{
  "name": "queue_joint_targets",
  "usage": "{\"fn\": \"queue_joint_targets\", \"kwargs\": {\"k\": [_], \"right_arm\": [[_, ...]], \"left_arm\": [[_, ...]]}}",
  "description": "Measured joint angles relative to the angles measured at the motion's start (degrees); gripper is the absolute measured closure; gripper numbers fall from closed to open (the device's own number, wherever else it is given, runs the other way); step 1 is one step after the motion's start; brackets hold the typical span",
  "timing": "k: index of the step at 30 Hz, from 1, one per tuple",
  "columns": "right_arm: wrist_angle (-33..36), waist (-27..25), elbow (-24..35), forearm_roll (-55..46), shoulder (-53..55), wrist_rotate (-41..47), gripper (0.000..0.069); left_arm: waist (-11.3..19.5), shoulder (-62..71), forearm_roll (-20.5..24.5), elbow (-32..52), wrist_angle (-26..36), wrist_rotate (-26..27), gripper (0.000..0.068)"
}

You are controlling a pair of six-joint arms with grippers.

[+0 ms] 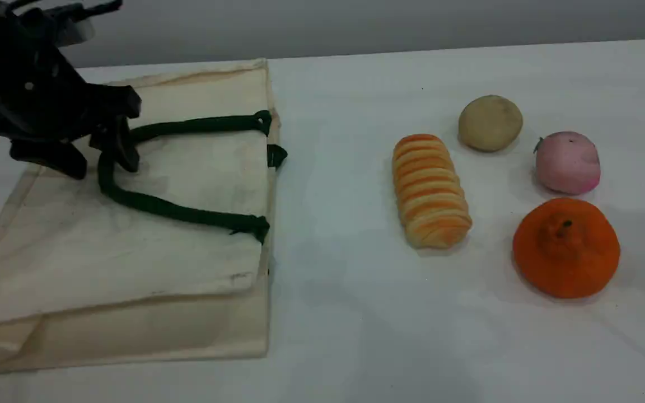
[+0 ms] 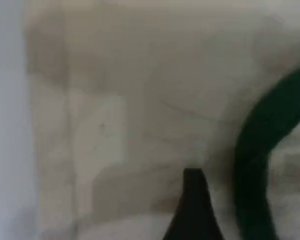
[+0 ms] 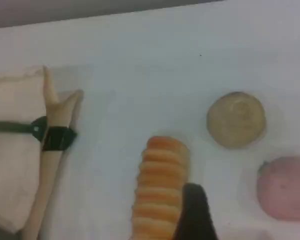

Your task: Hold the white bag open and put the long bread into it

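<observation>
Cream white bag (image 1: pixel 132 263), green handles (image 1: pixel 177 210); orange-striped long bread (image 1: pixel 430 190).

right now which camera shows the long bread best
The scene view: the long bread lies whole and sharp on the table, ridges and both ends visible. The right wrist view shows it blurred, its near part cut off by the frame and the fingertip. The left wrist view shows none of it.

Robot test bench: bare white table (image 1: pixel 356 313), plain grey wall (image 1: pixel 356 22), toy foods.
</observation>
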Motion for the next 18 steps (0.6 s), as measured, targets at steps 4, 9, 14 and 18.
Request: {"fn": "queue_joint_targets", "kwargs": {"k": [4,9,14,18], "right_arm": [[-0.05,0.00,0.00,0.00,0.00,-0.06,0.0224],[-0.05,0.00,0.00,0.00,0.00,-0.06,0.0224],[-0.05,0.00,0.00,0.00,0.00,-0.19,0.0224],[-0.05,0.00,0.00,0.00,0.00,-0.19,0.0224]], "left_arm": [[-0.36,1.63,0.06,-0.05,-0.93,-0.29,0.0187],[-0.36,3.08,0.51,-0.05,0.00,-0.40,0.0187],[-0.36,3.35,0.51,-0.05,-0.07,-0.46,0.0187],[-0.36,3.35,0.40,-0.05,-0.53,-0.53,0.0187]]}}
